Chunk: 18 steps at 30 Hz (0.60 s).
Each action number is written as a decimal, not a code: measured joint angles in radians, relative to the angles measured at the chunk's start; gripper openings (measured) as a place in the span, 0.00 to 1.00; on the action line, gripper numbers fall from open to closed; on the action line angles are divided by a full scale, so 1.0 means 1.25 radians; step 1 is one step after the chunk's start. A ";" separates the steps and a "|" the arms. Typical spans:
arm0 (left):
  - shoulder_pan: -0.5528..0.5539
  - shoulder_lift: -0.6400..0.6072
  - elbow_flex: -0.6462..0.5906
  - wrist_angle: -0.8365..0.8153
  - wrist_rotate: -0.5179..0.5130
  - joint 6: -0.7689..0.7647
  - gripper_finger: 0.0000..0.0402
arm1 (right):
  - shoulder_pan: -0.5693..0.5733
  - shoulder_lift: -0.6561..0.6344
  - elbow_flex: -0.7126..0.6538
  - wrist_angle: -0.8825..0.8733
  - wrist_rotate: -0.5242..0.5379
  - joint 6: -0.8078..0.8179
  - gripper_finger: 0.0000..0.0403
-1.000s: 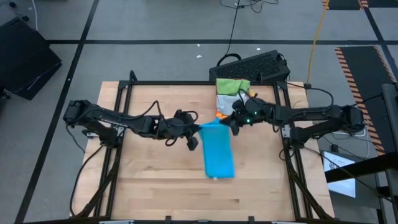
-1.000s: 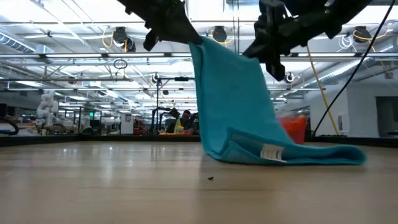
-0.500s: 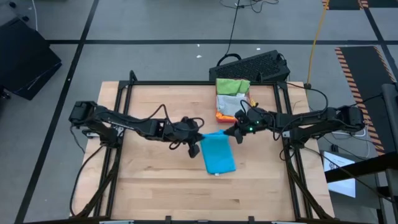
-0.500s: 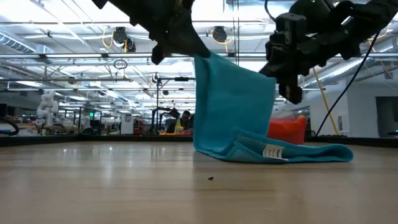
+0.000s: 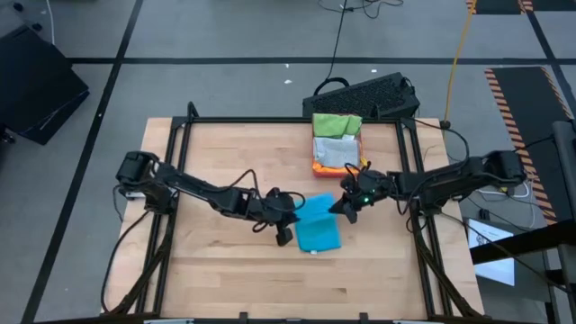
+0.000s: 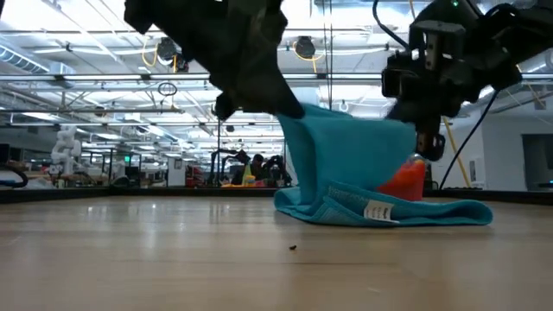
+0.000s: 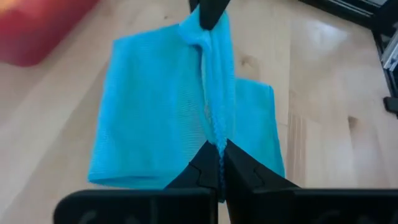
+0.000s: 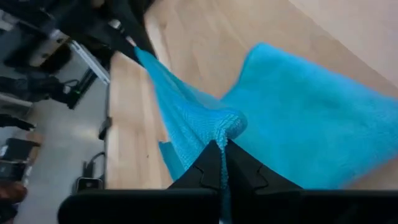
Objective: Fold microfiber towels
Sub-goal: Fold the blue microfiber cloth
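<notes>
Since the earlier frame, both arms have carried the bright blue square microfiber towel (image 5: pixel 317 228) nearer and lower. High view: we find it doubled at mid-bench (image 5: pixel 216 279), left pincer (image 5: pixel 290 213) and right pincer (image 5: pixel 345 206) each pinching a corner. Low view: the raised flap (image 6: pixel 346 155) hangs slack over the lower layer; uneven lowering could skew the fold. Wrist views: we see the edge (image 7: pixel 214 93) bunched, so a corner may slip.
</notes>
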<state>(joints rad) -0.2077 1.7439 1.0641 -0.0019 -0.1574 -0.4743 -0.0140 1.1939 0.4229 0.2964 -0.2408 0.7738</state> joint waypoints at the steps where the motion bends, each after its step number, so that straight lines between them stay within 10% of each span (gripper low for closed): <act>1: -0.001 0.008 0.000 0.009 0.000 0.000 0.02 | 0.007 0.002 -0.007 -0.004 0.004 0.000 0.00; 18: 0.024 -0.047 0.005 0.019 -0.099 0.065 0.02 | 0.050 0.099 -0.024 0.196 0.085 -0.004 0.01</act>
<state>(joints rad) -0.1775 1.6846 1.0709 0.0216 -0.2815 -0.3934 0.0485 1.3177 0.3935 0.5410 -0.1351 0.7687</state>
